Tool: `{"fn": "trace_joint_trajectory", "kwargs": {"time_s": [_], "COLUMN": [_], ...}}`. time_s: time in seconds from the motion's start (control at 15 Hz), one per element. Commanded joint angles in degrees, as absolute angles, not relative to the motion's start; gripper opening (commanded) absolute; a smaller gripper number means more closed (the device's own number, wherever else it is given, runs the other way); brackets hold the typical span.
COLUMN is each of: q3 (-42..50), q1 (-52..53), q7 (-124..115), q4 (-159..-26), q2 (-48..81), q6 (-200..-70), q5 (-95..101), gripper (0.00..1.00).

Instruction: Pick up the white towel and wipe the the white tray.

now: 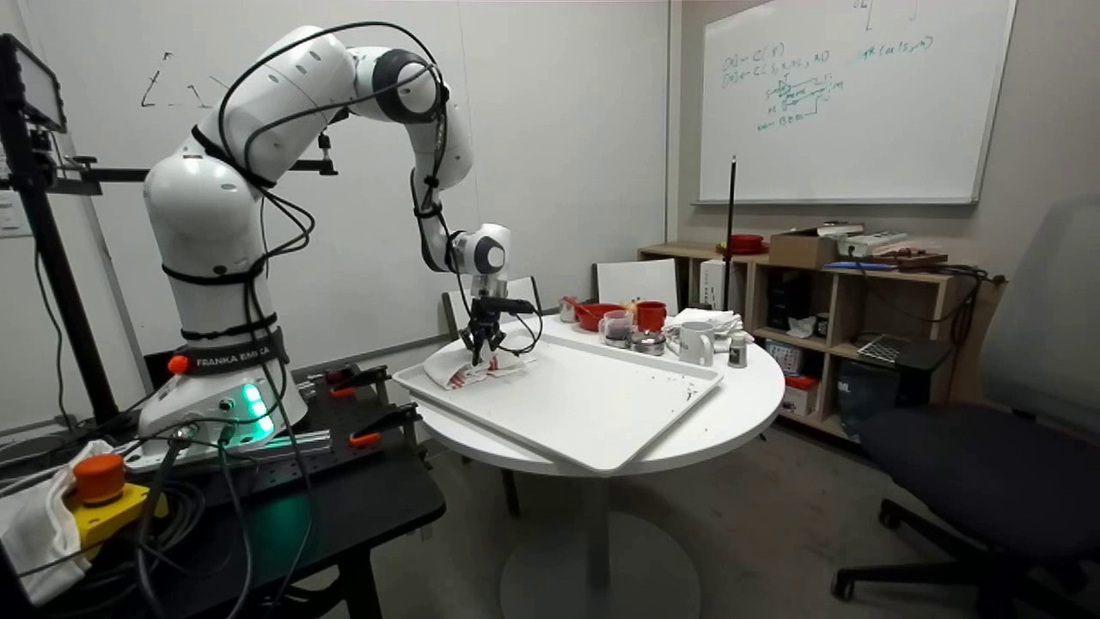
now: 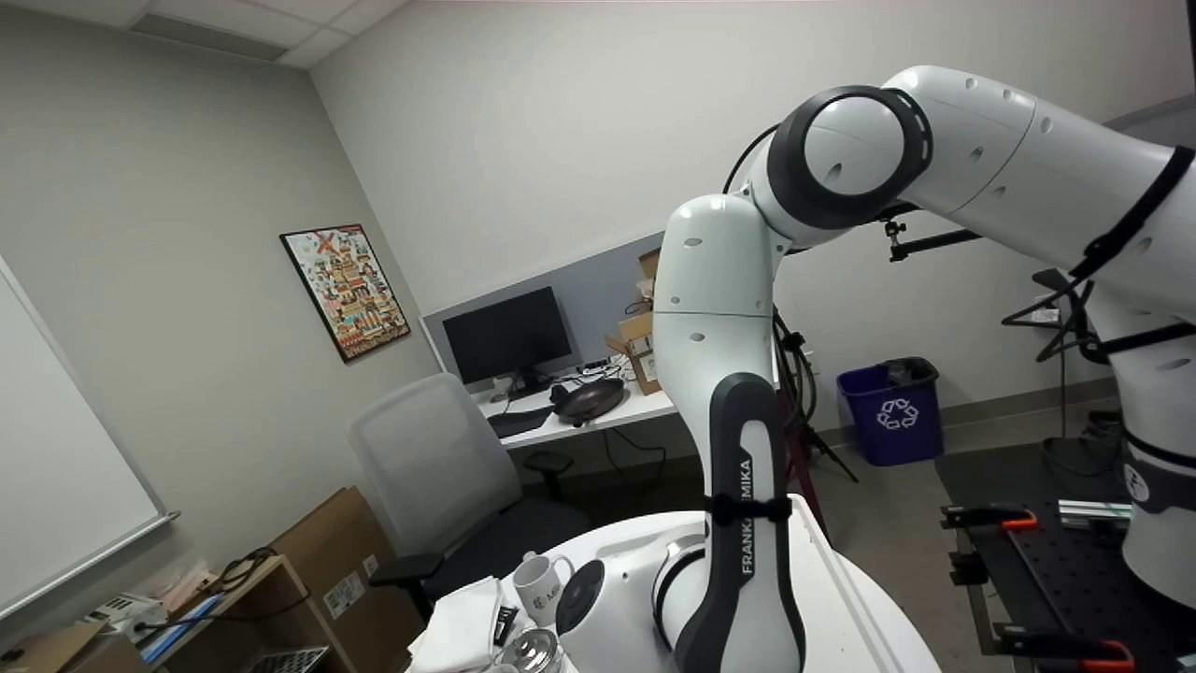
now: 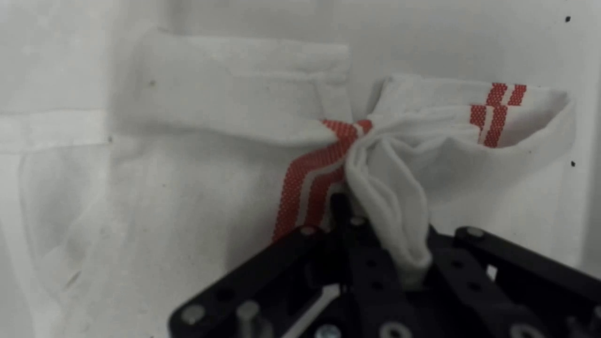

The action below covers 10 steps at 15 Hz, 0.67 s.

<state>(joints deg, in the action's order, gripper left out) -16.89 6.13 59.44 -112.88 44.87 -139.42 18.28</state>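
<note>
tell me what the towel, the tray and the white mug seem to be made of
White towel: matte woven cloth, maybe cotton; it folds softly, with visible weave in its red stripes.
White tray: smooth, fairly matte, stiff raised rim; plastic or coated metal, can't tell.
White mug: probably ceramic, smooth, judging by its rounded body and looped handle.

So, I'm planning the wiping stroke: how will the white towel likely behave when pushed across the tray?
The white towel looks floppy, with loose folds, so it may bunch. Its thin edges suggest little weight. Only a gathered fold is pinched in the hand, so the rest would probably trail.
</note>
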Motion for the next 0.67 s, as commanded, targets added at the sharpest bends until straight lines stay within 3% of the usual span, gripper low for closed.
{"fn": "trace_joint_trajectory", "kwargs": {"time_s": [0.0,0.6], "q3": [-15.9,-15.5], "q1": [10.2,14.2], "q7": [63.1,70.3], "q4": [-104.1,-91.0], "q2": [51.4,55.4], "q6": [-134.3,-124.6], "q5": [19.2,19.3], "gripper": [0.02,0.02]}}
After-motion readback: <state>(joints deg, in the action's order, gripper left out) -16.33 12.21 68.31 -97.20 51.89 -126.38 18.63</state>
